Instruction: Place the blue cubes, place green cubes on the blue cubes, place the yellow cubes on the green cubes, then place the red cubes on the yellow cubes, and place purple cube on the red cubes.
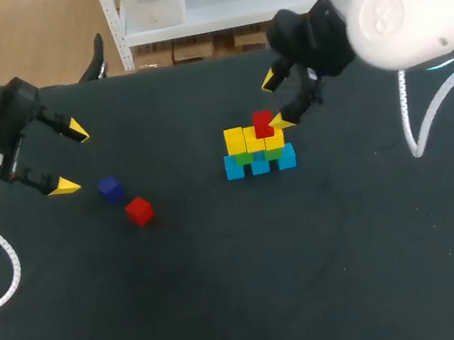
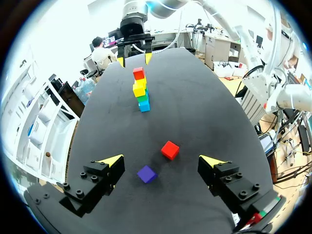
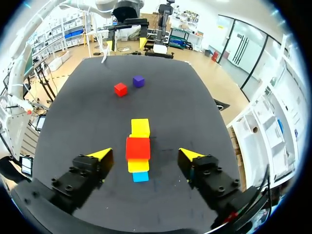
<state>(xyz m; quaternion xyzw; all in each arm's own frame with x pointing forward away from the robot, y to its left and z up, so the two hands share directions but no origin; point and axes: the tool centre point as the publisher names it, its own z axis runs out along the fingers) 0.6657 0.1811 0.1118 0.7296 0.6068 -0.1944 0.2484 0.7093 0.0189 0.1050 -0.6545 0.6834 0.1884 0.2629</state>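
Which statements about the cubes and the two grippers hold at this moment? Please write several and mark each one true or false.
1. The top red cube rests on the yellow cubes. True.
2. The purple cube crowns the stack. False: it lies on the table, beside the loose red cube, far from the stack.
3. The right gripper has its jaws shut on a cube. False: its jaws are open and hold nothing.
4. The left gripper has open jaws and holds nothing. True.
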